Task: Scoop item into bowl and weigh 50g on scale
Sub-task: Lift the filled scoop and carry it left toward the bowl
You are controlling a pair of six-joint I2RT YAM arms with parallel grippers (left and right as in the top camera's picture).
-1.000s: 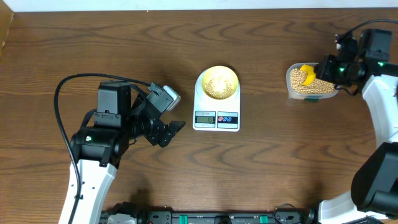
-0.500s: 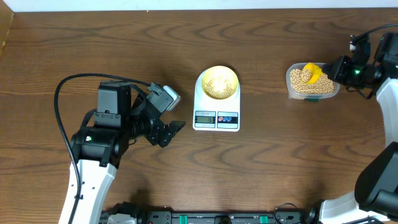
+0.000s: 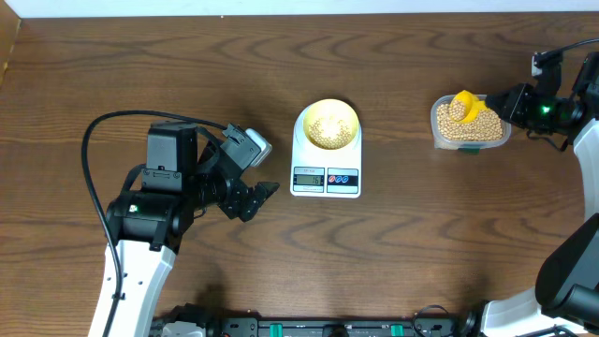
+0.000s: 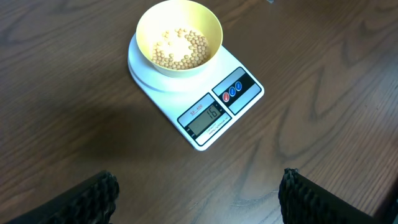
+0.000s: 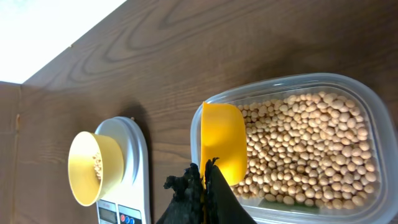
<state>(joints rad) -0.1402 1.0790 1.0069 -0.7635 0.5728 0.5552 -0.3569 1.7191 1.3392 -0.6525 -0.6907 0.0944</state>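
Observation:
The pale yellow bowl sits on the white scale mid-table and holds a thin layer of beans. It also shows in the left wrist view, where the scale displays a reading. My right gripper is shut on the handle of a bright yellow scoop. The scoop lies over the beans in the clear container. My left gripper is open and empty, left of the scale, above bare table.
The clear container stands at the table's right side, to the right of the scale. The left arm's cable loops over the table on the left. The table's far edge meets a white wall.
My right gripper has drawn back to the right, away from the container's middle, with the scoop lifted out of the beans. The left arm, bowl and scale have not moved.

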